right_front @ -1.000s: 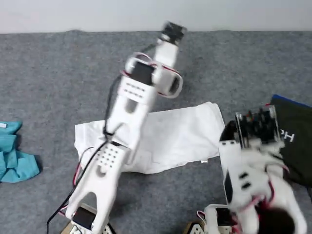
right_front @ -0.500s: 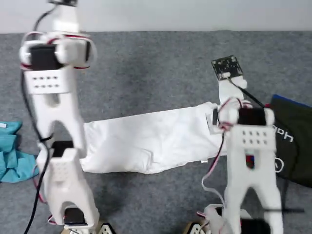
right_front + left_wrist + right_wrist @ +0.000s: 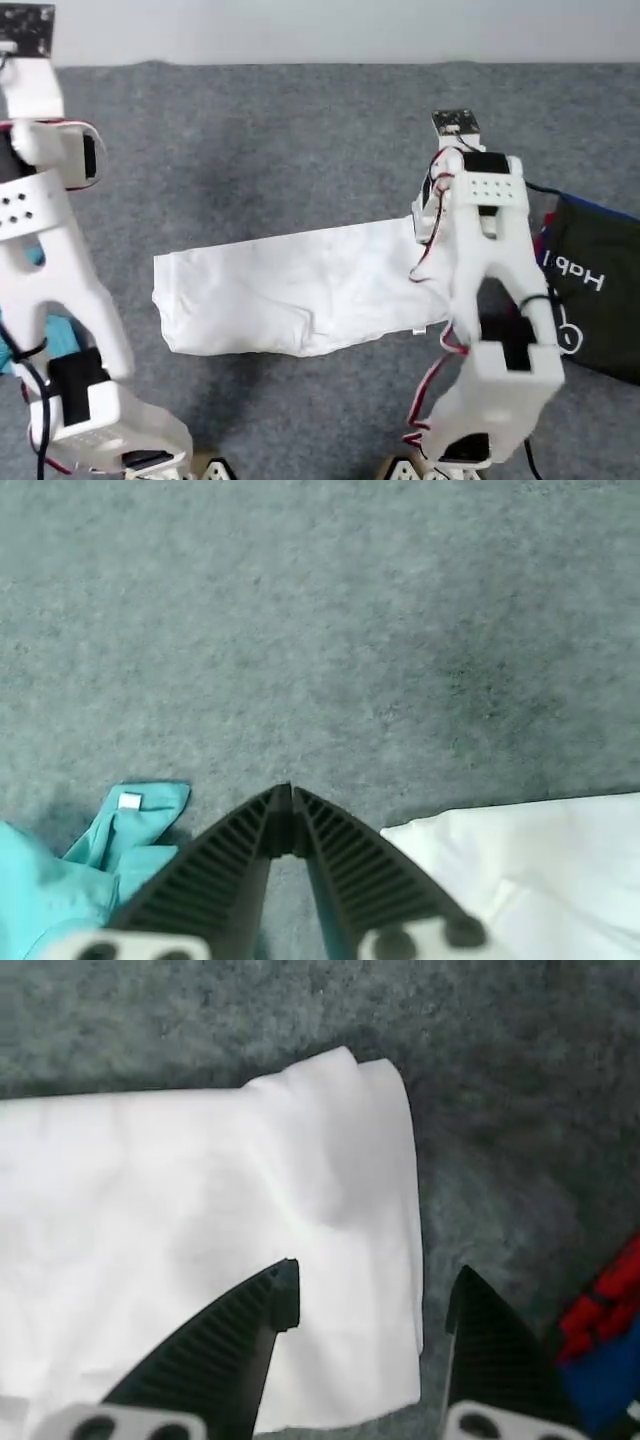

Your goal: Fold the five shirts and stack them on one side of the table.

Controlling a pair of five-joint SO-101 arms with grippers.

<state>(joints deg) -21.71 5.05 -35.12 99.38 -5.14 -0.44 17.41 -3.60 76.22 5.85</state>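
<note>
A white shirt [image 3: 290, 290], folded into a long strip, lies across the middle of the grey table [image 3: 280, 130]. My right gripper [image 3: 375, 1300] hangs open just above its right end [image 3: 200, 1200], one finger over the cloth and the other past its edge. Over the grey surface at the far left, my left gripper [image 3: 290, 825] is shut with nothing in it, between a crumpled teal shirt [image 3: 60, 880] and the white shirt's left corner [image 3: 520, 870]. A folded dark shirt [image 3: 600, 300] with white print lies at the right edge.
A blue and red piece of cloth [image 3: 600, 1330] shows beside the dark shirt, close to my right gripper. The far half of the table is bare grey carpet. Both arm bases stand at the near edge.
The left arm swung from above the white shirt to the far left side. The right arm sank from its folded pose and came over the shirt's right end. The shirt lies as it did before.
</note>
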